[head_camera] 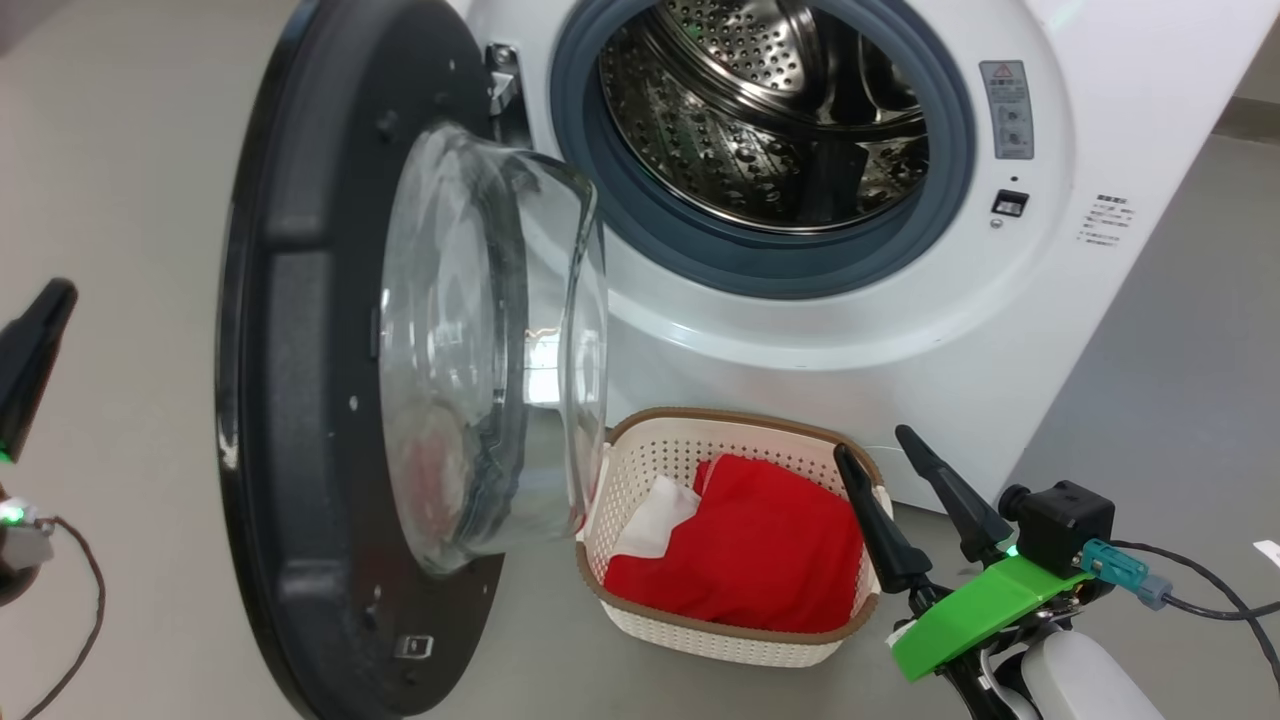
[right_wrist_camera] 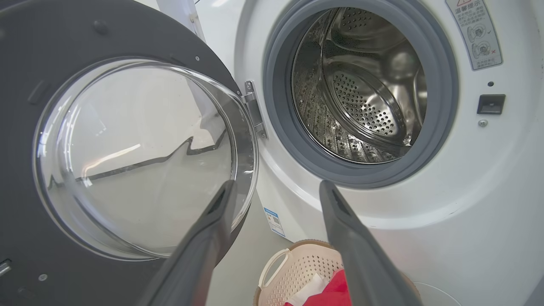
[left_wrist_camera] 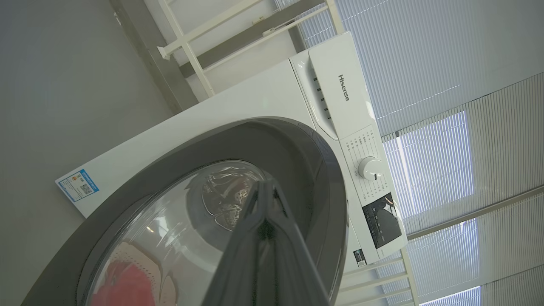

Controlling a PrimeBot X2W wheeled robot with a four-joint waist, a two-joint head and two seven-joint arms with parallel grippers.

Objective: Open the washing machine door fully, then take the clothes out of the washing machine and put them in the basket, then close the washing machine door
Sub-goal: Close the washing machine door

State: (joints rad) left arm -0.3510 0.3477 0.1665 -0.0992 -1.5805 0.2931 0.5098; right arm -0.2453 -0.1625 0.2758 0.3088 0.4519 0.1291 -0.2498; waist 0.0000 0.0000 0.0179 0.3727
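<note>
head view: large white front-loading washing machine (head_camera: 1000,350) with grey gasket and perforated steel drum (head_camera: 760,110). round black-rimmed door (head_camera: 300,400) with bulging clear glass bowl, swung wide open. small cream perforated plastic basket (head_camera: 740,420) with brown rim, on the floor close before the machine's lower front, just beside the door glass. bright red jersey (head_camera: 770,550) and white cloth (head_camera: 655,520) lie inside it. right gripper (head_camera: 872,442) near the basket's right rim, spread wide, empty. left gripper (head_camera: 58,292) at the left edge.

left wrist view: left gripper (left_wrist_camera: 263,183) pressed together, holding nothing, facing the door's (left_wrist_camera: 297,170) outer side.

right wrist view: right gripper (right_wrist_camera: 277,187) wide apart, above the basket (right_wrist_camera: 297,263).
</note>
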